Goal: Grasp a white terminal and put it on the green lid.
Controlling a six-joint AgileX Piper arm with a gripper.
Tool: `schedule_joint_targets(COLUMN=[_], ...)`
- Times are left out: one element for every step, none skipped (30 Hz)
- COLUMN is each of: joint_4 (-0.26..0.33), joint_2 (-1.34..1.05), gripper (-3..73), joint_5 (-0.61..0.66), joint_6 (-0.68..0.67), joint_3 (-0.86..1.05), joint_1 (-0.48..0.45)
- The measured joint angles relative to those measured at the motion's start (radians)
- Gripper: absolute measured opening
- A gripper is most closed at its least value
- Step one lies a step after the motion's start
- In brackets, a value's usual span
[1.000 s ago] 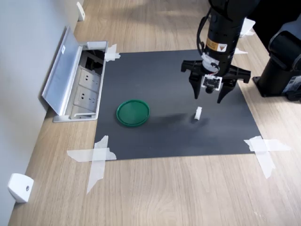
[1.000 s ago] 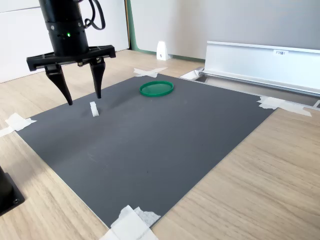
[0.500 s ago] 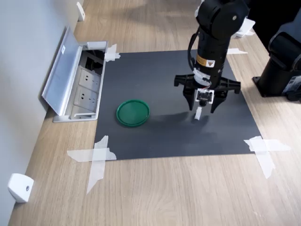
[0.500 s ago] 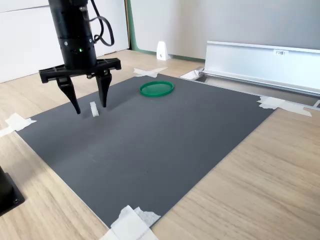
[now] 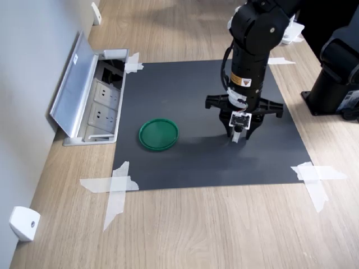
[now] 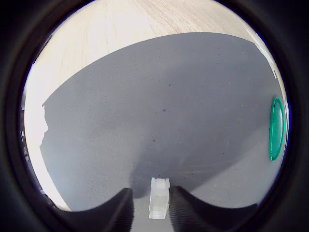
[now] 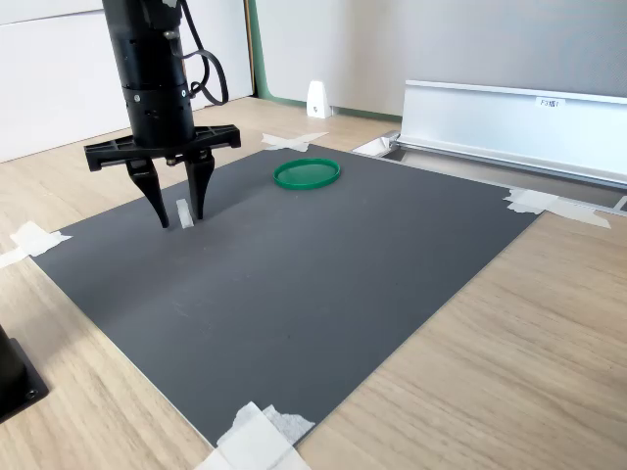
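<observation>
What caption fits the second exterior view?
Open end effector straddles the upright white terminal on the dark mat; green lid sits apart.

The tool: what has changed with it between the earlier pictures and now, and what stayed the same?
The tool came down over the last second and its jaws narrowed; they now straddle the white terminal, with a small gap visible on each side in the wrist view, so nothing is gripped yet. The white terminal kept its place, upright on the black mat. The green lid did not move.
</observation>
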Motion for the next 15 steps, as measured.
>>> schedule_joint_targets(joint_4=[0.004,0.006,0.009,0.012,0.014,0.015,0.016,0.017,0.018,0.019,0.019,0.019,0.014,0.006,-0.004], joint_2=[0.0,0.0,0.0,0.0,0.0,0.0,0.0,0.0,0.0,0.001,0.001,0.002,0.002,0.002,0.002], gripper=[22.7,18.8,14.9,11.4,9.6,8.6,8.7,8.7,8.7,8.7,8.7,8.7,8.7,8.7,8.7], joint_5=[-0.002,-0.006,-0.012,-0.017,-0.018,-0.018,-0.019,-0.019,-0.019,-0.016,-0.011,0.0,0.015,0.03,0.044], joint_6=[0.0,0.001,0.008,0.021,0.039,0.066,0.099,0.138,0.181,0.228,0.276,0.315,0.362,0.404,0.441], joint_3=[0.0,0.0,0.0,0.0,0.0,0.0,0.0,-0.002,-0.009,-0.018,-0.033,-0.047,-0.069,-0.093,-0.121], joint_1=[0.0,0.0,0.0,0.0,0.0,0.0,0.0,0.0,0.0,0.0,0.0,0.0,0.0,0.0,0.0])
